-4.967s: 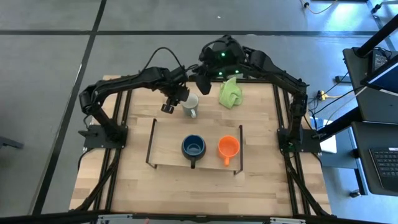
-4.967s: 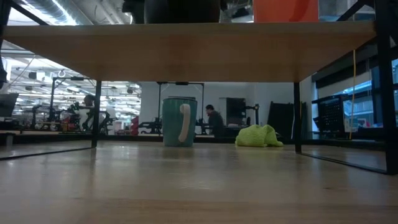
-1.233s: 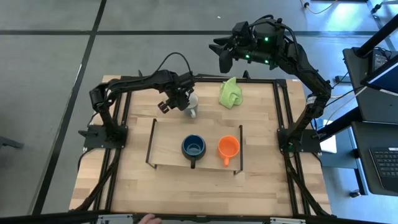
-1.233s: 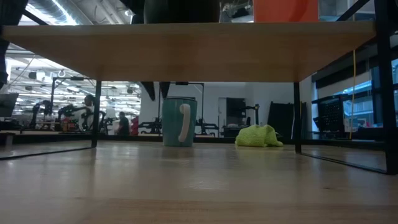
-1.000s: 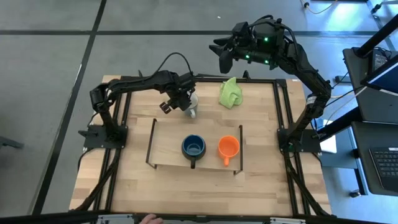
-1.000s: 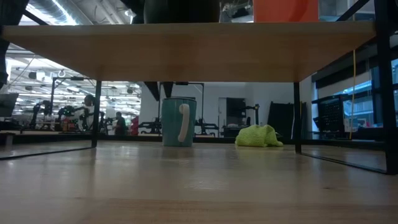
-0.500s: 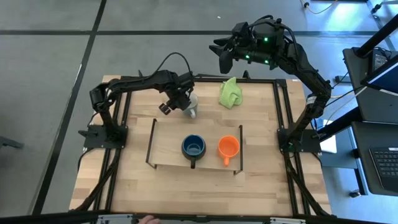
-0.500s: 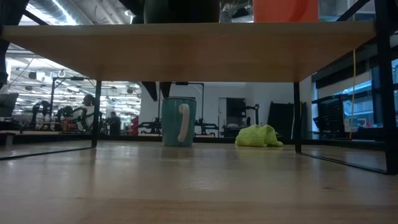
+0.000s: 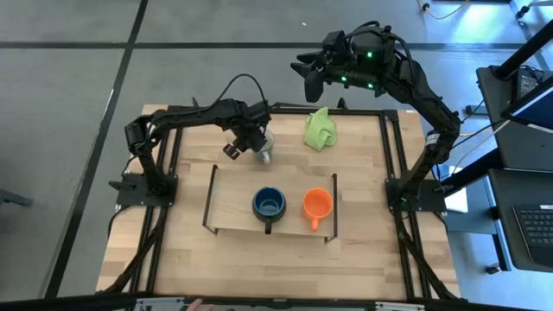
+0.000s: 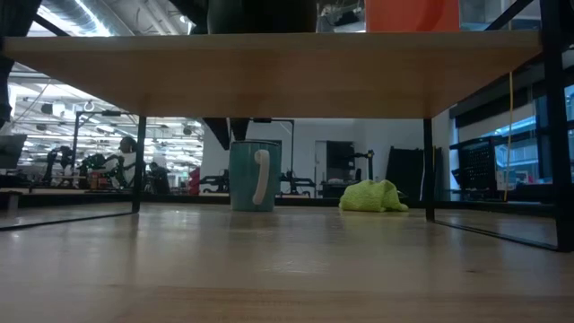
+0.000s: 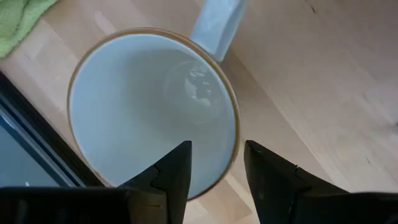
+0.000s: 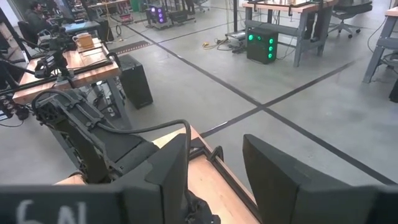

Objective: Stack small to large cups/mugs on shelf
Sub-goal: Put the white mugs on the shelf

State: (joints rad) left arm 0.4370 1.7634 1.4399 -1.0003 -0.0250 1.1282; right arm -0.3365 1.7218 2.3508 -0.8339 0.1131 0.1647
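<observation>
The white-grey mug stands upright on its base on the table behind the shelf, its handle toward the near edge; it also shows in the low view. The dark blue mug and the small orange mug stand side by side on the shelf. My left gripper is open right above the white-grey mug, one finger inside it and one outside. My right gripper is open and empty, raised high beyond the table's far edge. My left gripper comes at the mug from above, pointing down. Its two fingers stand astride the rim on the side about a quarter turn round from the handle, one inside, one outside. Whether a finger touches the wall, I cannot tell.
A lime-green cloth lies at the far edge, right of the mug. The shelf's black rails stand at its two short ends. The shelf's left part is bare. Bare tabletop lies near the front edge.
My left gripper stays over the white-grey mug with its fingers astride the rim. In the low view the mug has slid a little toward the table's left, still upright on its base.
</observation>
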